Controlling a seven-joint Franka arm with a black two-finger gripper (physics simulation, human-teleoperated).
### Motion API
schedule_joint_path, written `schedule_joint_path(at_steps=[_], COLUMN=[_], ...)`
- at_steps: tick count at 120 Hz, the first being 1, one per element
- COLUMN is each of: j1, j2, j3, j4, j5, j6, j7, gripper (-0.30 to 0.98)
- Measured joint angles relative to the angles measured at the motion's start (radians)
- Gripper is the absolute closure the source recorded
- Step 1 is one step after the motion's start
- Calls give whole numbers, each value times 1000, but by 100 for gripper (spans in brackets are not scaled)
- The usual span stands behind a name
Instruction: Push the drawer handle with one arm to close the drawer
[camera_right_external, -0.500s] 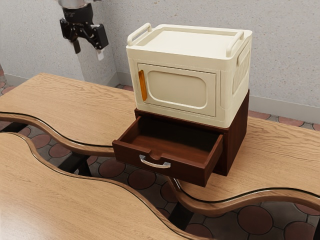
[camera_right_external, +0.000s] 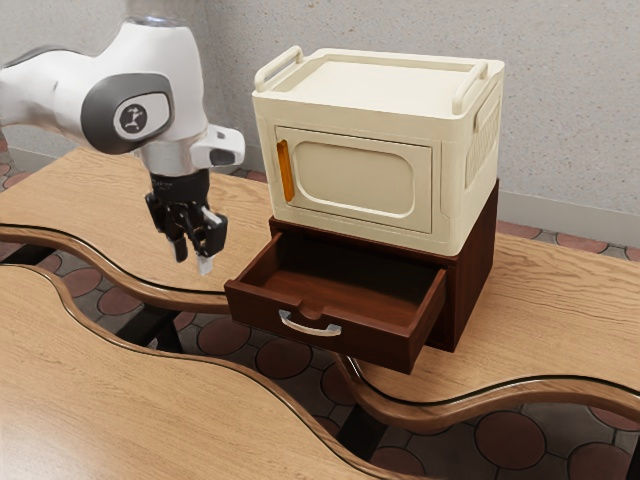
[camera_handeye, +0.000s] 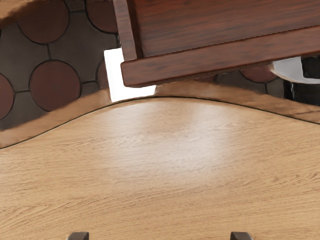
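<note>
At the exterior view's left, the white arm (camera_right_external: 150, 95) reaches in and points its black gripper (camera_right_external: 193, 262) downward. The claw is spread, its two fingers apart, and it hangs in the air beside the drawer (camera_right_external: 400, 342) without touching it. To the right of the gripper, the drawer stands pulled out, its inside visible, with the curved metal handle (camera_right_external: 310, 328) on its front. The drawer belongs to the dark wooden cabinet (camera_right_external: 472, 285), which stands on a wooden table (camera_right_external: 560, 320). On top of the cabinet sits a cream box (camera_right_external: 350, 105) with an orange handle (camera_right_external: 286, 171) on its door.
</note>
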Motion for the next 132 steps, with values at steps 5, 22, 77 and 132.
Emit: schedule_joint_path(at_steps=[5,22,77,132], j1=[-15,-137,-223,-217], j2=[-21,-51,141,301], j3=[0,-1,-2,21], j4=[-67,-207,-201,-20], j5=[-23,-75,-19,23], j6=[49,198,516,573], j7=[-20,-110,-310,-340], gripper=[55,69,78,78])
